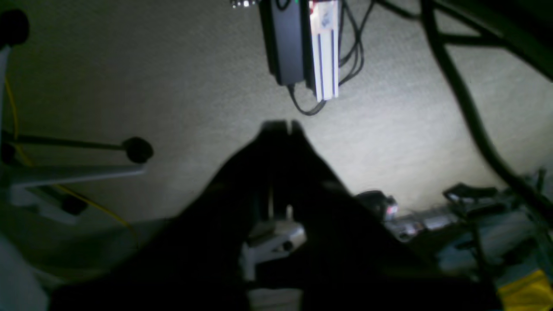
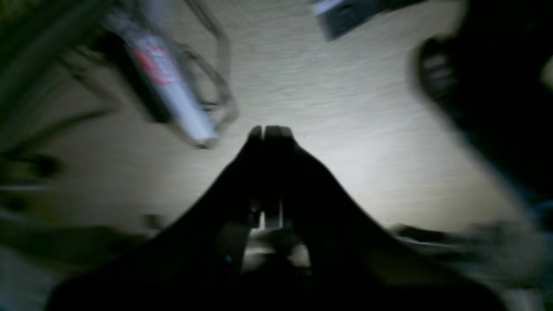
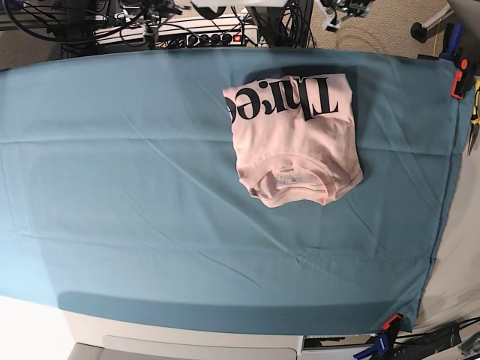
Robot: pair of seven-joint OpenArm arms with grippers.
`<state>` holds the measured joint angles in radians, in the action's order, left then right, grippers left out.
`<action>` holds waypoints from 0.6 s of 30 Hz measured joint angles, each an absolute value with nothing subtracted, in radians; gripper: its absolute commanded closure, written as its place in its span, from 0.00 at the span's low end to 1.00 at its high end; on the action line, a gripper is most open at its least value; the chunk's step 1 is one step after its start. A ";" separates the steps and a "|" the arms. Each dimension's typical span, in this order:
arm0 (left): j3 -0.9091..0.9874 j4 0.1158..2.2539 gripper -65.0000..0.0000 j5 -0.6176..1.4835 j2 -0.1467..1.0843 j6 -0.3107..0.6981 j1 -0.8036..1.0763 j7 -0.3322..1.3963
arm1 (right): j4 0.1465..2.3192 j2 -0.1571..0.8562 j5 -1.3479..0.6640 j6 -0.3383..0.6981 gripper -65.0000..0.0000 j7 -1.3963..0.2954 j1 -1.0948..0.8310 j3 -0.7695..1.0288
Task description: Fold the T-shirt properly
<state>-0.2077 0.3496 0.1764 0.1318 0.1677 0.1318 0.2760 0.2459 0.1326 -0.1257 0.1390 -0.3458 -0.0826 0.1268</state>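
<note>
In the left wrist view, the left claw [image 1: 283,126] was seen as a dark shape pointing up the picture. Its two tips were pressed together, and nothing was held between them. A pale carpet [image 1: 173,86] was seen behind it. A black box [image 1: 287,43] with a white strip [image 1: 326,56] beside it lay on the carpet near the top, with black cables [image 1: 354,52] just beside them. A yellow wire [image 1: 93,205] was seen at the left. No shirt was seen in this view.

In the right wrist view, everything was blurred. The right claw [image 2: 270,130] was seen as a dark shape, closed tight, with nothing in it. The same pale carpet [image 2: 345,129] was seen behind it. A blurred white strip [image 2: 177,95] was seen at the upper left. No shirt was seen here.

In the base view, the table was covered by a teal cloth [image 3: 135,187]. The shirt [image 3: 296,142] was laid on the cloth, folded into a small, neat block. It was placed toward the far edge, a little right of the middle. Big black letters [image 3: 285,101] were seen upside down on its far part. The neck and a small white label [image 3: 289,176] were on its near part. Parts of both arms were seen at the top edge of this view, and the shirt was touched by nothing. Cables [image 3: 187,30] were seen past the far edge of the table.
</note>
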 measured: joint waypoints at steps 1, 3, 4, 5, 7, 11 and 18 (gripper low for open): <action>-0.207 0.318 1.00 0.174 0.120 0.167 0.113 0.275 | 0.246 0.128 -0.145 0.137 1.00 -0.343 -0.080 0.137; -0.208 0.271 1.00 0.178 0.099 0.118 0.084 0.276 | 0.246 0.123 -0.164 0.130 1.00 -0.340 -0.074 0.162; -0.208 0.257 1.00 0.178 0.094 0.083 0.073 0.276 | 0.246 0.125 -0.184 0.127 1.00 -0.341 -0.072 0.176; -0.208 0.251 1.00 0.178 0.091 0.059 0.066 0.276 | 0.246 0.125 -0.193 0.120 1.00 -0.340 -0.071 0.191; -0.207 0.250 1.00 0.177 0.085 -0.018 0.061 0.274 | 0.246 0.125 -0.206 0.104 1.00 -0.343 -0.067 0.213; -0.208 0.253 1.00 0.176 0.075 -0.058 0.063 0.260 | 0.246 0.125 -0.210 0.100 1.00 -0.344 -0.066 0.222; -0.208 0.254 1.00 0.176 0.060 -0.057 0.069 0.248 | 0.246 0.125 -0.184 0.101 1.00 -0.356 -0.062 0.222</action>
